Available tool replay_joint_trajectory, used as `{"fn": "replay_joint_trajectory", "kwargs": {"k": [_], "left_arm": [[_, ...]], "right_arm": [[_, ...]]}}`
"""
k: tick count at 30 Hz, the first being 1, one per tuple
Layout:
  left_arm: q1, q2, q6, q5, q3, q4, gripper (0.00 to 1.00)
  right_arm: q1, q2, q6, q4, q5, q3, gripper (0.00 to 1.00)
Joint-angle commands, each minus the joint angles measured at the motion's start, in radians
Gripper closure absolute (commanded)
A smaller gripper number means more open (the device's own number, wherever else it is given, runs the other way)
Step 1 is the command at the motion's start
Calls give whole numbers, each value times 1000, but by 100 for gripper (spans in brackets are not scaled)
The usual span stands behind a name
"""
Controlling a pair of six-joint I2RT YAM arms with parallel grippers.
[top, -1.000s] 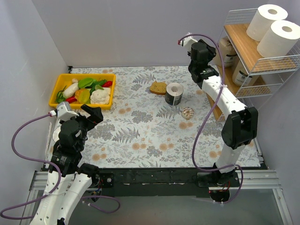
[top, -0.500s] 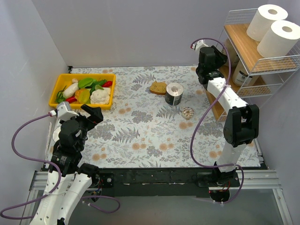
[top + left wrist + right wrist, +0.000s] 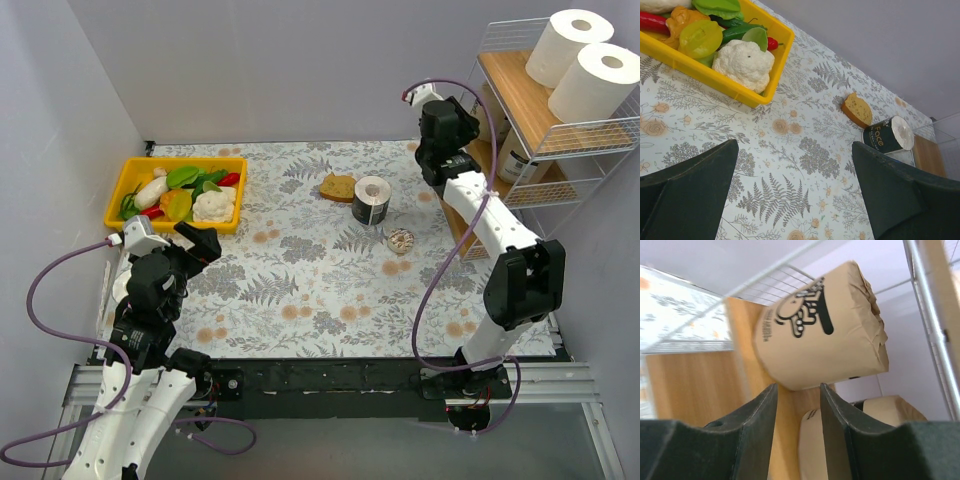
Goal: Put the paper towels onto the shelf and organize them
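Observation:
Two plain white paper towel rolls (image 3: 570, 45) stand on the top board of the white wire shelf (image 3: 540, 128). Brown-wrapped rolls (image 3: 487, 108) stand on its middle board. A roll with a dark label (image 3: 371, 200) lies on the table; it also shows in the left wrist view (image 3: 887, 135). My right gripper (image 3: 468, 125) is at the open side of the middle tier. In its wrist view it (image 3: 798, 387) is narrowly open and empty, its tips just short of a brown-wrapped roll (image 3: 820, 335). My left gripper (image 3: 794, 145) is open and empty above the table.
A yellow bin (image 3: 127, 188) of toy vegetables sits at the back left. A slice of bread (image 3: 338, 187) lies beside the dark-label roll. A small metal disc (image 3: 400, 240) lies in front of it. The shelf stands against the right wall.
My right gripper has moved slightly right at the shelf's middle tier. The left arm has not moved.

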Motion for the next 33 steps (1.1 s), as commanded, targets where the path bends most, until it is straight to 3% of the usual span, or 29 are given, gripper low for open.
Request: {"fn": "replay_joint_trajectory", "kwargs": {"k": [1, 7, 9, 13, 20, 33], "left_arm": [[8, 7, 15, 8, -2, 19, 2], [8, 9, 14, 9, -2, 20, 2], [8, 10, 15, 14, -2, 20, 2], [6, 13, 17, 21, -5, 25, 2], [8, 9, 17, 26, -5, 26, 2], [8, 13, 20, 26, -6, 28, 2]], "right_arm": [[91, -54, 111, -106, -35, 58, 52], [197, -90, 440, -356, -229, 114, 52], [210, -107, 516, -379, -403, 77, 48], [210, -137, 613, -294, -608, -35, 38], [210, -29, 631, -293, -694, -43, 32], [210, 205, 659, -369, -693, 82, 32]]}}
